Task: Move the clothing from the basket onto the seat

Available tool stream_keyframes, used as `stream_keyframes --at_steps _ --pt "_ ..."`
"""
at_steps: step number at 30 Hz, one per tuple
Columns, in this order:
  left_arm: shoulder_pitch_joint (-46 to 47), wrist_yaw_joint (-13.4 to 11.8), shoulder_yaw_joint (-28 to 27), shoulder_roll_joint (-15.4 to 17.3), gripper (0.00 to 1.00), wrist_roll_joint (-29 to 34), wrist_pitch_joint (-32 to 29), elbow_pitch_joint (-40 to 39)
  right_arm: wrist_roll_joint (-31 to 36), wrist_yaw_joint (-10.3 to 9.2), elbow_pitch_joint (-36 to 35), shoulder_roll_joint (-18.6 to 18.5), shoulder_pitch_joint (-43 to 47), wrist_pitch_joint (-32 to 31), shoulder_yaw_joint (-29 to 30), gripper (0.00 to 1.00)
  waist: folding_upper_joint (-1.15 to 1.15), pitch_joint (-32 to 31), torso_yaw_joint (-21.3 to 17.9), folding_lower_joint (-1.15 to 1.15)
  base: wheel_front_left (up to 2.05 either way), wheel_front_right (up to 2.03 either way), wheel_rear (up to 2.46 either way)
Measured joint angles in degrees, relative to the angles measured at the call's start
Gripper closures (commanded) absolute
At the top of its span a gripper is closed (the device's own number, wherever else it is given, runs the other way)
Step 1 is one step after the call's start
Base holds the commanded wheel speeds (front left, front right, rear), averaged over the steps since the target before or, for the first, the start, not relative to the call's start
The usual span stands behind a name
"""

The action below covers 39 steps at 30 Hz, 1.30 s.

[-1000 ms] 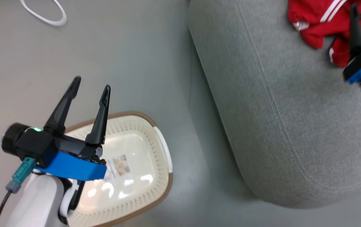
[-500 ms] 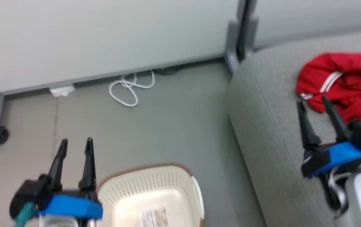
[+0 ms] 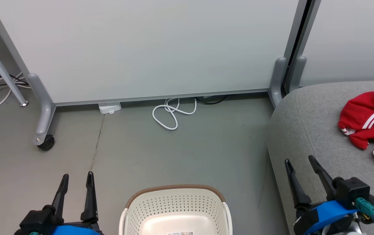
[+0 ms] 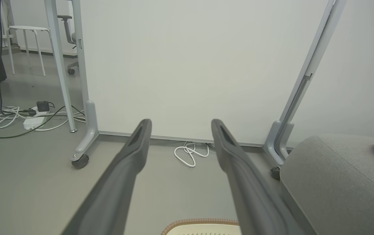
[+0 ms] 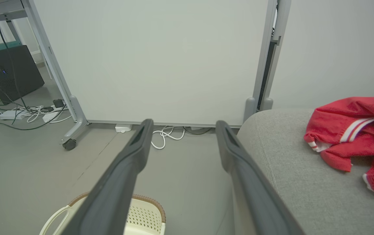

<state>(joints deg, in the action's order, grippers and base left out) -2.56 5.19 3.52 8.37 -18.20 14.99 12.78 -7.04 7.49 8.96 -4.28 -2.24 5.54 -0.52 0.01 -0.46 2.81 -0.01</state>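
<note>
The red clothing (image 3: 369, 125) with white stripes lies crumpled on the grey seat (image 3: 317, 130) at the right; the right wrist view has the clothing (image 5: 353, 130) on the seat (image 5: 291, 176) too. The cream basket (image 3: 174, 209) with its brown rim stands on the floor at the bottom centre, and what shows of its inside is bare. My left gripper (image 3: 77, 176) is open to the left of the basket with nothing between its fingers. My right gripper (image 3: 299, 159) is open over the seat's front edge, apart from the clothing. Both pairs of fingers are spread and hold nothing in the wrist views (image 4: 179, 122) (image 5: 182, 122).
A white partition panel (image 3: 148, 49) on grey wheeled feet (image 3: 43, 140) stands behind the basket. A coiled white cable (image 3: 170, 114) lies on the floor below it. More cables and a power strip (image 4: 32, 120) lie at the far left, beside a table leg (image 3: 1, 70).
The head camera has tilted up, so the partition and cable now show and the basket sits lower. The right gripper has drawn back from the clothing toward the seat's front edge.
</note>
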Motion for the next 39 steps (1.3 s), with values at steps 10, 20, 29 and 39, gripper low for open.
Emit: stream_keyframes --at_steps 10,20,29,39 --pt "-0.2 0.9 -0.7 -0.3 0.00 0.6 0.0 1.6 0.4 0.00 0.6 0.9 0.8 0.1 0.9 0.00 -0.01 0.2 0.3 0.01 0.00 0.00 0.00" --pt "-0.1 1.3 -0.9 -0.7 0.00 1.1 0.0 2.0 0.8 0.00 0.0 1.2 1.1 0.1 0.7 0.00 -0.01 0.9 -0.4 0.02 0.00 0.00 0.00" --pt "-0.1 1.4 -1.0 -1.3 1.00 1.0 0.0 1.8 0.4 0.00 0.1 1.3 1.1 0.1 0.4 1.00 -0.01 1.3 -0.8 0.02 0.00 0.00 0.00" --pt "-1.8 1.4 -1.0 -2.7 1.00 -1.9 -1.4 5.5 -2.9 0.00 4.3 1.4 2.4 -0.6 0.6 1.00 -0.01 1.3 -0.9 0.02 0.00 0.00 0.00"
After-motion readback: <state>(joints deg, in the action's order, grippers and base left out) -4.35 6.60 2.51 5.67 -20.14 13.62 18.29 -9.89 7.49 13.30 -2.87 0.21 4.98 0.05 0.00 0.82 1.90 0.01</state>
